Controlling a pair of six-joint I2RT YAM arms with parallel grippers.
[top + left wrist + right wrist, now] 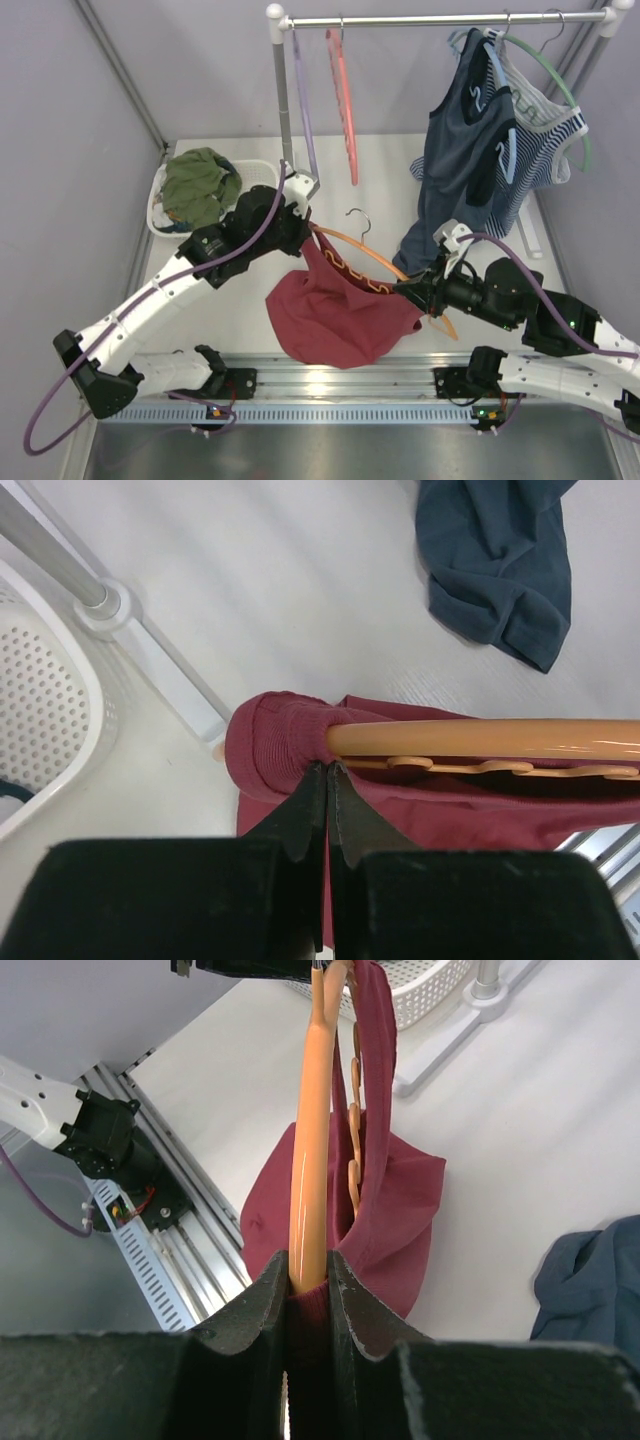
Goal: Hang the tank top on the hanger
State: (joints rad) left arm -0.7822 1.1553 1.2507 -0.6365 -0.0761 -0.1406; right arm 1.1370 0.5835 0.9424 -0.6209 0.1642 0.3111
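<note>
Left end effector [328,772]: your fingers are pinched closed on the dark red tank top [335,315] at one tip of the orange hanger [372,258]. Right end effector [306,1272] clamps the hanger's other arm partway along, fabric included.

White tabletop [390,165], matte and evenly lit, enclosed at left and rear by plain lilac-grey wall panels [60,150]. Garment rail [440,19]: metal crossbar on white posts, standing at the far side of the tabletop. White perforated plastic basket [157,205] in the far-left corner; ribbed aluminium track [340,372] along the near edge.
</note>
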